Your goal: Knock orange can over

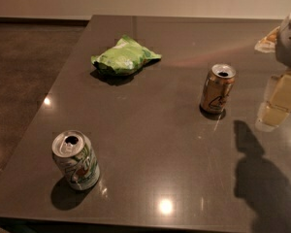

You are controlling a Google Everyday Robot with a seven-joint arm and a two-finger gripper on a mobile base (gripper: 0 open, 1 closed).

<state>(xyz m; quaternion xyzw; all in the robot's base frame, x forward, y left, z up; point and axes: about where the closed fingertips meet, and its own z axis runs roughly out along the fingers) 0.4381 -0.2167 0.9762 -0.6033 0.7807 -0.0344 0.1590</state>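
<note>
The orange can (217, 90) stands upright on the dark table (150, 144), right of the middle, its silver top and open pull-tab hole facing up. My gripper (276, 106) hangs in at the right edge of the view, pale yellow and grey, well above the table. It is to the right of the orange can and apart from it, with a clear gap between them. Its shadow falls on the table in front of it.
A green-and-white can (76, 160) stands upright near the front left of the table. A green snack bag (124, 56) lies at the back left. The table's left edge drops to a brown floor (24, 81).
</note>
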